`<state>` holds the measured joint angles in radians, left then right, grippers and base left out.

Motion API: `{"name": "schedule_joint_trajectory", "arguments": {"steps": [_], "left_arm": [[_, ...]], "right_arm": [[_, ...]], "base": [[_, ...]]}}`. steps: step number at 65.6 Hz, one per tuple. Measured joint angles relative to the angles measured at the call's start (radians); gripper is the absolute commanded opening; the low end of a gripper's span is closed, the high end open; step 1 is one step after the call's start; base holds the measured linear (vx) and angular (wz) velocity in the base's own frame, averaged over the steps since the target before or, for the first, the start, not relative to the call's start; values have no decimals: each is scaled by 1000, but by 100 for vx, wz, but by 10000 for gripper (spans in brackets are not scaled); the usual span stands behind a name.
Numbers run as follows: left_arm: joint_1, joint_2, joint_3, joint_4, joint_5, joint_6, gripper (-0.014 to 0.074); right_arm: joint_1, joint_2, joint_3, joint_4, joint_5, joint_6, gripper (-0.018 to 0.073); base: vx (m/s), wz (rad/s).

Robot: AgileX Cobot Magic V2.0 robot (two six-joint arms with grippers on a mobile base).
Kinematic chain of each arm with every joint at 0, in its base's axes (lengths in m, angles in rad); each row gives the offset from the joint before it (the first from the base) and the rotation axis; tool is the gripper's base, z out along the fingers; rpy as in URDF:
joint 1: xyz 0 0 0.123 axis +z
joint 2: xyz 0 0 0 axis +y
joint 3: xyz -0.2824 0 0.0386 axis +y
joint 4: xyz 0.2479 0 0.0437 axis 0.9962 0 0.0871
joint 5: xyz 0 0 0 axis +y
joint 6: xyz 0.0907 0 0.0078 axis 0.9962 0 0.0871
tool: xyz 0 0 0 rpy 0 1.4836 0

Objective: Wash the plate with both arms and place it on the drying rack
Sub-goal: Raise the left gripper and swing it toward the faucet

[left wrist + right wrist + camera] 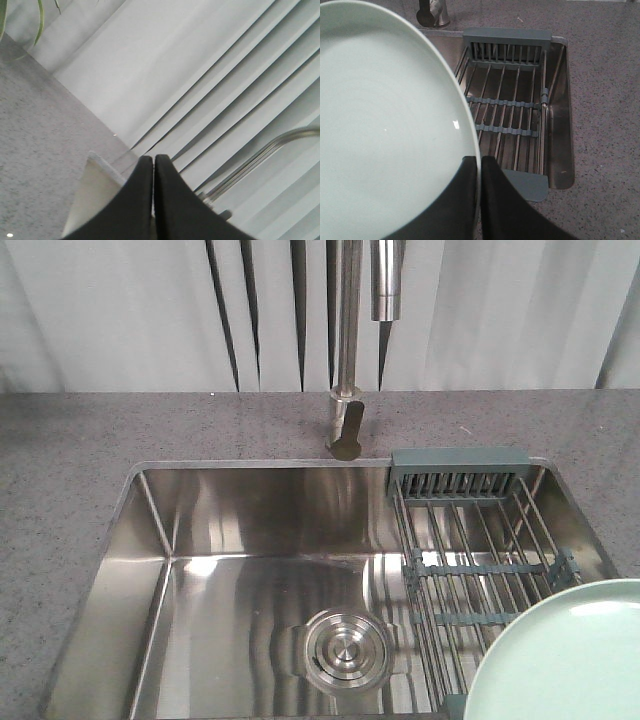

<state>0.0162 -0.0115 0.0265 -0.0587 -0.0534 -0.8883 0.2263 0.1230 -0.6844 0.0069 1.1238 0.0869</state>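
Note:
A pale mint-green plate (pixel 385 125) fills the left of the right wrist view, held up over the sink. My right gripper (pixel 480 161) is shut on the plate's rim, one black finger on each face. The front view shows the plate (pixel 565 655) at the bottom right corner, above the near end of the drying rack (pixel 470 560). The drying rack (pixel 507 115) spans the right end of the sink, slotted end piece at the back. My left gripper (pixel 153 159) is shut with nothing between its fingers, pointing at the blinds. Neither gripper appears in the front view.
A steel sink basin (pixel 250 580) with a round drain (pixel 340 648) lies in a grey speckled counter (pixel 70 470). A steel faucet (pixel 347 390) stands behind it, spout (pixel 386 280) above. Vertical blinds (pixel 120 310) line the back. Plant leaves (pixel 40 20) hang at the left.

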Motion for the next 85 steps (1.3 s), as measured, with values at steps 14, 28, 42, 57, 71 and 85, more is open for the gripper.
{"name": "schedule_joint_trajectory", "arguments": {"steps": [14,28,42,57,71,85], "left_arm": [[0,0,0,-63,-165,-279,9],[0,0,-12,116,-379,-456,162],[0,15,-147,484,-379,-651,452],[0,263,-314,821,-467,-841,558],[0,645,-476,990,-644,-885,531],[0,1073,-664,1068,-863,-888,528]], "right_arm": [[0,0,0,0,0,0,-5],[0,0,0,0,0,0,-5],[0,0,0,0,0,0,-5],[0,0,0,0,0,0,-5],[0,0,0,0,0,0,-5],[0,0,0,0,0,0,-5]], "base": [[0,0],[0,0],[0,0],[0,0],[0,0],[0,0]]}}
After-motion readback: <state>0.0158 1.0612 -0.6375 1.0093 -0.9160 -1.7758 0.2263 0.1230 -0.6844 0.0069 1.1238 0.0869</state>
